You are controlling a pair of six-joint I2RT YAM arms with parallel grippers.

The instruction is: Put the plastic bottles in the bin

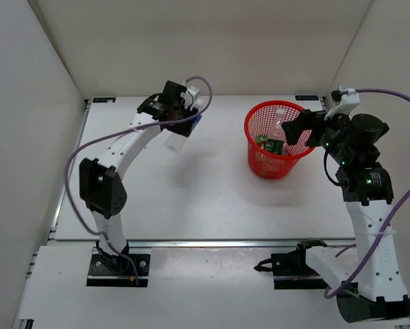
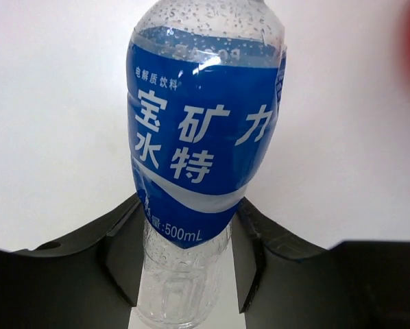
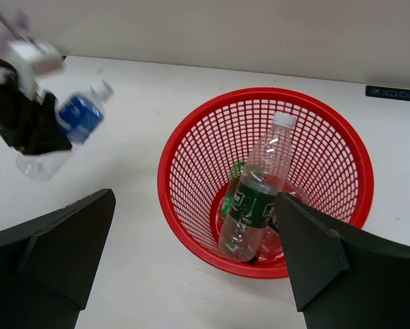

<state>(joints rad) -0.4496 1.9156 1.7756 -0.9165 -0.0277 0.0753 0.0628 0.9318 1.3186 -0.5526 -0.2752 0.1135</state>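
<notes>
Left fingers [image 2: 121, 255] are pinched onto the blue-label bottle [image 2: 201, 147], one on each side of its clear body just under the label, so my left gripper [image 2: 186, 260] has it firmly and off the table [image 1: 212, 202], with its shadow on the white top below. From the right wrist view it hangs tilted, white cap up and toward the bin [image 3: 165, 179]. Right fingers [image 3: 61, 250] are spread wide with nothing between them, and the right gripper [image 3: 191, 264] hovers at the bin's right rim.

I count four bottles, one bin and two grippers. One bottle is in my left gripper; the other three lie inside the bin. The green-label bottle [image 3: 254, 199] leans there, clear with a white cap, its cap end resting toward the far wall of the mesh. The all-green bottle [image 3: 231, 186] shows only as a sliver to its left. The dark-label bottle [image 3: 274, 225] is underneath, mostly hidden by my right finger.

The bin is round, red mesh, narrowing toward its base, standing on the right half of the table near the back edge. The held bottle is near the back edge too, left of centre, well apart from the bin, with a stretch of white tabletop between them. White walls [image 1: 212, 48] stand at the left, back and right
</notes>
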